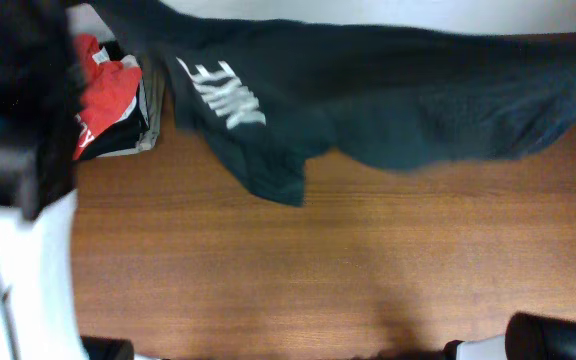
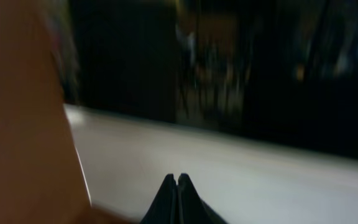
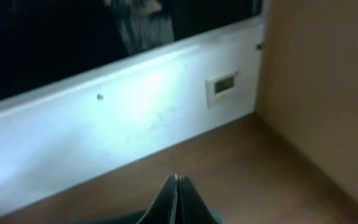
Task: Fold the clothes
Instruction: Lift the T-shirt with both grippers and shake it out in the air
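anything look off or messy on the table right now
The black NIKE T-shirt is held up in the air between the two grippers, above the table, lettering tilted, one corner jutting toward the middle. The red garment at left is crumpled.

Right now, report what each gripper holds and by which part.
Both hold the black T-shirt, by which part I cannot tell: left gripper and right gripper are shut, and each wrist view shows only a bit of dark cloth at the fingers.

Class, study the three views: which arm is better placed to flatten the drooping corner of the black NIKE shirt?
Probably the left. The left arm looms beside the shirt at its lettered end, near the drooping corner; the right arm shows only its base, far away.
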Tool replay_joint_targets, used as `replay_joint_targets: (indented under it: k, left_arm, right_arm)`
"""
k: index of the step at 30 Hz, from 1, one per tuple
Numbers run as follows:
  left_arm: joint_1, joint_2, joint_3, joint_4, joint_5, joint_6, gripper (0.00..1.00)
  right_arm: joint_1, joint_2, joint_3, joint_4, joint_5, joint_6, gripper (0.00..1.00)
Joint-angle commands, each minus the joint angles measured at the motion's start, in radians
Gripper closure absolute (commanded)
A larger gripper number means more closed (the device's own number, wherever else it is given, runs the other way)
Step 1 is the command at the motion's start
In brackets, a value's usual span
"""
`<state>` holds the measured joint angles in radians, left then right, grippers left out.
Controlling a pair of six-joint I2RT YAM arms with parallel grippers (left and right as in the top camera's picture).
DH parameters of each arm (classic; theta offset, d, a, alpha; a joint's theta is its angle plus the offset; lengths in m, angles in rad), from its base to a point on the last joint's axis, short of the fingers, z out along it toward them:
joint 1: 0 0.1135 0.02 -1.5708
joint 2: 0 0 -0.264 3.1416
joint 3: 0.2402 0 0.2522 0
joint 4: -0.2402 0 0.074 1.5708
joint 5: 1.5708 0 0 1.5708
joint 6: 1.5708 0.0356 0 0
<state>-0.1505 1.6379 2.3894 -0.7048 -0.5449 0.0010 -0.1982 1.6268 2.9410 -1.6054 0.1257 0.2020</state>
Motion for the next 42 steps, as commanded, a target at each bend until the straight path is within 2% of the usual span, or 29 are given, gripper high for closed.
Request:
replay_joint_targets:
  k: [1, 4, 10, 13, 18, 22, 24, 27, 29, 30, 32, 35, 37, 38, 40, 42]
  left_arm:
    - [0.028, -0.002, 0.080, -0.153, 0.008, 0.000, 0.99]
    - [0.029, 0.032, 0.078, -0.382, 0.067, -0.102, 0.99]
    - [0.029, 0.114, 0.078, -0.617, 0.067, -0.227, 0.99]
    - [0.029, 0.117, 0.078, -0.652, 0.067, -0.236, 0.99]
    - [0.029, 0.082, 0.079, -0.682, 0.075, -0.236, 0.99]
    - [0.029, 0.033, 0.079, -0.702, 0.213, -0.235, 0.99]
    - [0.029, 0.049, 0.072, -0.699, 0.289, -0.236, 0.99]
    - [0.029, 0.122, 0.029, -0.682, 0.304, -0.236, 0.99]
    - [0.029, 0.201, 0.002, -0.618, 0.329, -0.236, 0.99]
    - [0.029, 0.245, -0.008, -0.554, 0.333, -0.236, 0.99]
    - [0.029, 0.381, -0.011, -0.276, 0.328, -0.232, 0.99]
    - [0.029, 0.422, 0.007, -0.061, 0.314, -0.156, 0.99]
    - [0.029, 0.405, 0.138, 0.007, 0.205, -0.071, 0.99]
    - [0.036, 0.392, 0.240, -0.010, 0.158, -0.057, 0.99]
    - [0.057, 0.353, 0.450, -0.111, 0.181, -0.056, 0.99]
    - [0.075, 0.323, 0.572, -0.175, 0.216, -0.056, 0.99]
  right_arm:
    - [-0.029, 0.011, 0.051, -0.093, -0.064, -0.013, 0.96]
    - [-0.029, -0.002, -0.024, -0.093, -0.136, 0.001, 0.96]
    - [-0.029, -0.052, -0.302, -0.093, -0.148, 0.021, 0.96]
    - [-0.033, -0.070, -0.398, -0.093, -0.147, 0.033, 0.96]
    - [-0.034, -0.083, -0.392, -0.082, -0.138, 0.042, 0.96]
    - [-0.031, -0.104, -0.385, -0.083, -0.142, 0.042, 0.96]
    - [-0.031, -0.081, -0.392, -0.083, -0.145, 0.042, 0.96]
    - [-0.031, -0.011, -0.424, -0.082, -0.187, 0.042, 0.96]
    - [-0.031, 0.053, -0.439, -0.061, -0.228, 0.038, 0.96]
    - [-0.030, 0.091, -0.441, -0.026, -0.238, 0.038, 0.96]
    - [-0.008, 0.184, -0.441, 0.155, -0.289, 0.038, 0.96]
    - [-0.002, 0.204, -0.431, 0.288, -0.340, 0.039, 0.96]
    - [-0.049, 0.174, -0.335, 0.330, -0.340, 0.039, 0.96]
    - [-0.081, 0.160, -0.272, 0.316, -0.340, 0.039, 0.96]
    - [-0.168, 0.126, -0.132, 0.244, -0.340, 0.039, 0.96]
    - [-0.234, 0.105, -0.053, 0.184, -0.340, 0.039, 0.96]
